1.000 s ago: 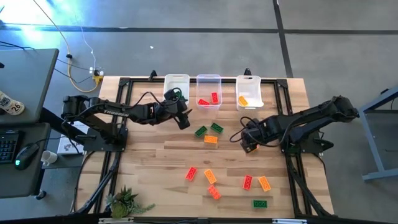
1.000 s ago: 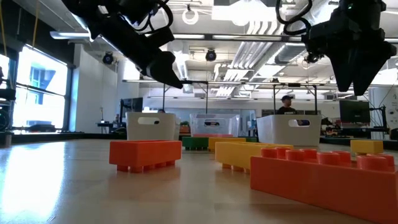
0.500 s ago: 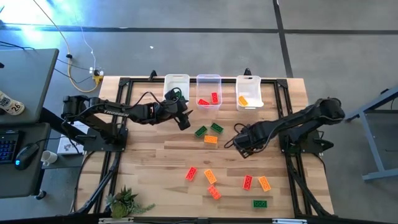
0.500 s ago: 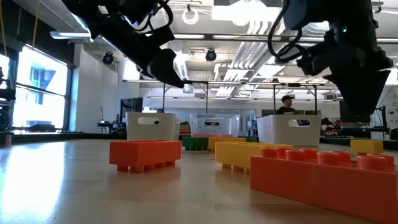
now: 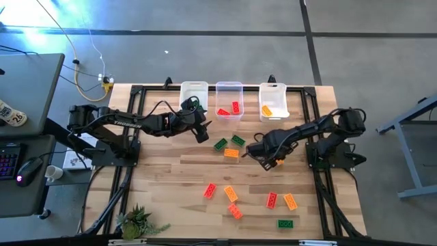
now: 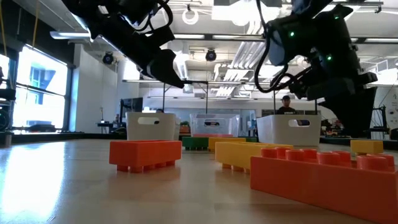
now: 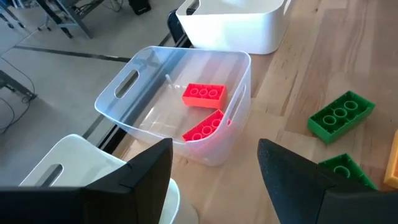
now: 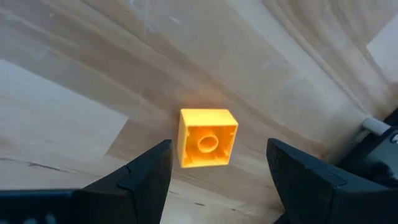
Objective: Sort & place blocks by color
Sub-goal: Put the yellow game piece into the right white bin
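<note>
Blocks lie scattered over your table (image 5: 171,178). Two green blocks (image 5: 220,144) and one orange block (image 5: 231,153) sit near the middle, just in front of the bins. Nearer the front edge lie a red block (image 5: 209,190), more orange ones (image 5: 231,194), a red-and-orange pair (image 5: 272,199), and a lone green block (image 5: 285,223).

Clear bin (image 7: 177,106), the middle one: two red blocks (image 7: 203,93) inside, one flat, one leaning on the wall. The right-hand white bin (image 5: 272,101) holds an orange block. You can't tell what the left-hand white bin (image 5: 193,94) holds.

Your right gripper (image 8: 214,165) hangs over the table to the right of the central green and orange blocks. Fingers parted wide, gripping nothing. A small square orange block (image 8: 207,138) lies on the table, seen between the two fingers (image 8: 143,174); neither touches it.

Your left gripper (image 7: 214,168) hovers by the front of the left white and clear bins, fingers apart, empty. The two green blocks show just beyond its fingers (image 7: 292,171).
</note>
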